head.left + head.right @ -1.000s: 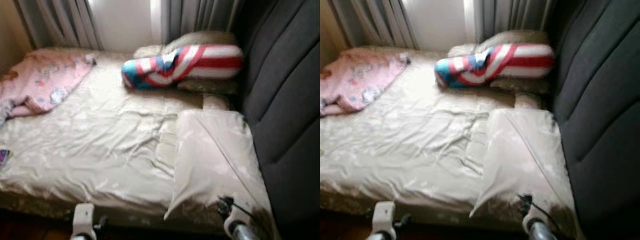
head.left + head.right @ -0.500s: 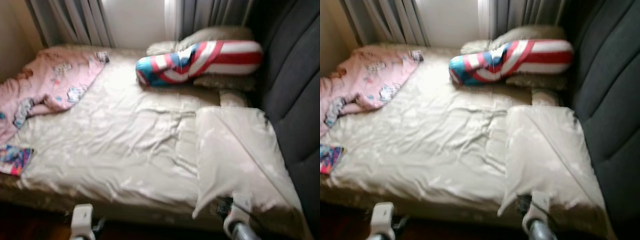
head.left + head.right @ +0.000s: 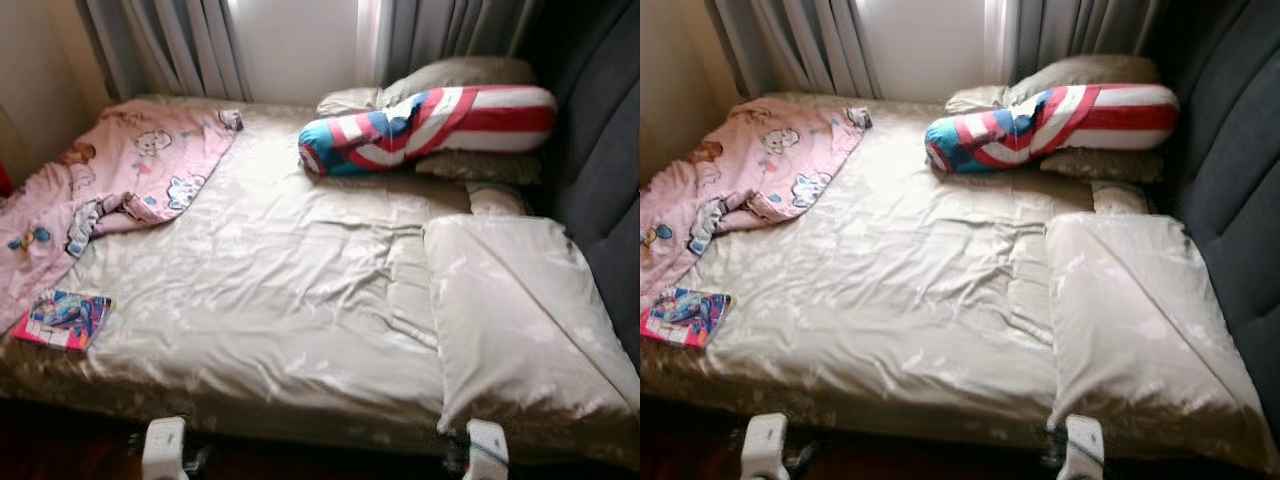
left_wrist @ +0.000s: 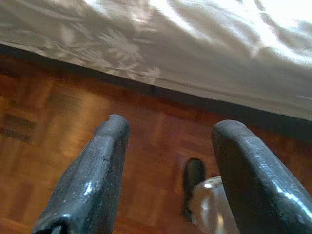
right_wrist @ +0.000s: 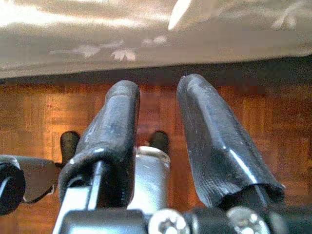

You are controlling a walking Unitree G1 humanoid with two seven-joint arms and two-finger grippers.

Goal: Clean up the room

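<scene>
the book (image 3: 62,318) lay flat on the bed (image 3: 300,300) at 9 o'clock, long axis toward 2 o'clock, nearer the left claw (image 4: 168,141), which hung wide apart and empty. the right claw (image 5: 156,126) hung narrowly parted, empty.

Spread left claw (image 4: 165,131) above parquet floor (image 4: 44,122)

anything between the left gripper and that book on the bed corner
Nothing visible blocks it. The book lies flat near the bed's near left corner, beside the pink blanket. The left gripper hangs low over the wood floor, open, below the bed's edge, so it must rise first.
</scene>
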